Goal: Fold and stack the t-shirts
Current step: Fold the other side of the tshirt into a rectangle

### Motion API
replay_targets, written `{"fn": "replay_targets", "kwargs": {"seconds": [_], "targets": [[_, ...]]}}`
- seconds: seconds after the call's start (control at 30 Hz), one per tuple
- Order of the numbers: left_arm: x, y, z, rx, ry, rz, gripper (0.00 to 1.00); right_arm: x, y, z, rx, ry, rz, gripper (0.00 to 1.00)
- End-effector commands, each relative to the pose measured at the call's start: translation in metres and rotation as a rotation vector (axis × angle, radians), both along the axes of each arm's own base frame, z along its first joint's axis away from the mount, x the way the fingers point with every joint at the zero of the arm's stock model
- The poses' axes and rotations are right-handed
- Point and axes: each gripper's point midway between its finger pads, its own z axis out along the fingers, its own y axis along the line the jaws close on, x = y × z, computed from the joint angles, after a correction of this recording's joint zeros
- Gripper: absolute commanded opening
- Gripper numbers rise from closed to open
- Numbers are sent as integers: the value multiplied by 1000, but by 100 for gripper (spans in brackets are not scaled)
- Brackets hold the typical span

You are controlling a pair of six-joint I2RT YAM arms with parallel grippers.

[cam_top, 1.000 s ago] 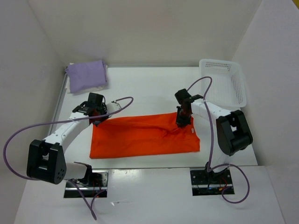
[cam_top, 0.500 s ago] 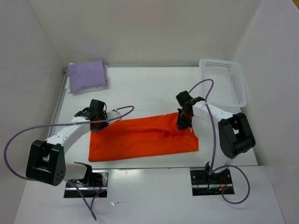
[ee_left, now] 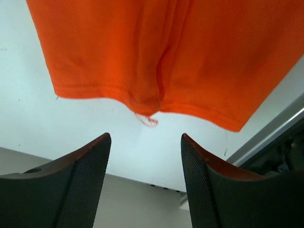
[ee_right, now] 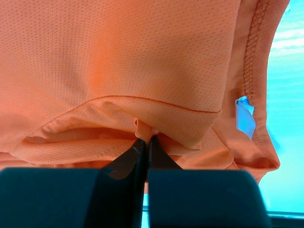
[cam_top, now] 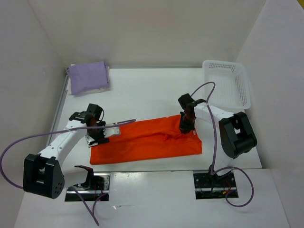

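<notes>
At the far left corner of the bench (cam_top: 156,90) the lavender t-shirt (cam_top: 88,76) lies folded into a compact pad, with a strip of white cloth (cam_top: 100,89) showing under its near edge; whether that is the white shirt cannot be made out. Nearer, the left claw (ee_left: 145,142) hangs with its fingers spread and nothing between them, just off the left end of the orange t-shirt (cam_top: 147,140). That shirt lies flat near the middle of the bench, folded into a long band whose long axis runs left to right, its right end a little farther back than its left. The hemmed bottom edge points left, where a short loose thread (ee_left: 148,121) curls out at a crease. The ribbed collar (ee_right: 256,42) and a small pale blue label (ee_right: 244,116) are at the right end. The cloth is a bright, fine-meshed knit with soft wrinkles along the middle. The right claw (ee_right: 145,137) stands on the shirt's far right part, its fingers pressed together on a small pinch of orange fabric at a folded edge. Far right, a white mesh basket (cam_top: 240,90) sits well apart from the shirt.
</notes>
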Motion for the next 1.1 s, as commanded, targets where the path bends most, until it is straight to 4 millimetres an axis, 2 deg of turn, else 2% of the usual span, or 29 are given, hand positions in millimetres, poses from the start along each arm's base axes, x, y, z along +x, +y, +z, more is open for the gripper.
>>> {"fn": "replay_targets", "kwargs": {"seconds": [0.0, 0.07, 0.13, 0.2, 0.3, 0.37, 0.43, 0.53, 0.57, 0.6, 0.7, 0.77, 0.87, 0.9, 0.97, 1.0, 1.07], "targets": [[3, -1, 23, -32, -38, -54, 68, 4, 0, -3, -14, -18, 10, 3], [9, -2, 31, -46, -53, -61, 72, 2, 1, -6, -10, -3, 12, 9], [24, 4, 33, -6, -106, -45, 73, -1, 4, -7, -9, 12, 32, 20], [43, 10, 29, 28, -180, -16, 76, -3, 3, -1, -11, 18, 32, 22], [60, 19, 19, 48, -210, 100, 79, -10, 3, 15, -13, 21, 41, 52], [72, 21, 17, 42, -227, 161, 80, -20, 3, 21, -11, 40, 52, 60], [80, 22, 11, 27, -213, 235, 80, -26, 5, 38, -6, 27, 70, 60], [90, 23, 8, 11, -231, 289, 80, -18, 18, 67, 16, -65, 95, 47], [92, 22, 8, 5, -239, 303, 80, -12, 28, 78, 23, -105, 122, 40], [94, 22, 9, 0, -248, 312, 80, -10, 33, 83, 33, -119, 123, 40], [97, 20, 4, -7, -239, 341, 80, 0, 53, 75, 37, -104, 158, 35], [99, 21, 3, -3, -237, 363, 80, 2, 67, 65, 20, -99, 171, 35], [98, 21, -1, 0, -228, 363, 80, 13, 72, 47, 6, -99, 169, 26], [98, 21, -1, 0, -228, 363, 80, 15, 68, 41, -24, -96, 154, 21], [97, 21, -2, -3, -228, 371, 80, 21, 70, 35, -28, -107, 152, 18], [95, 21, -2, -3, -228, 371, 80, 24, 70, 32, -35, -113, 150, 13], [95, 21, -2, -3, -228, 371, 80, 23, 74, 23, -18, -103, 165, 8]]}}
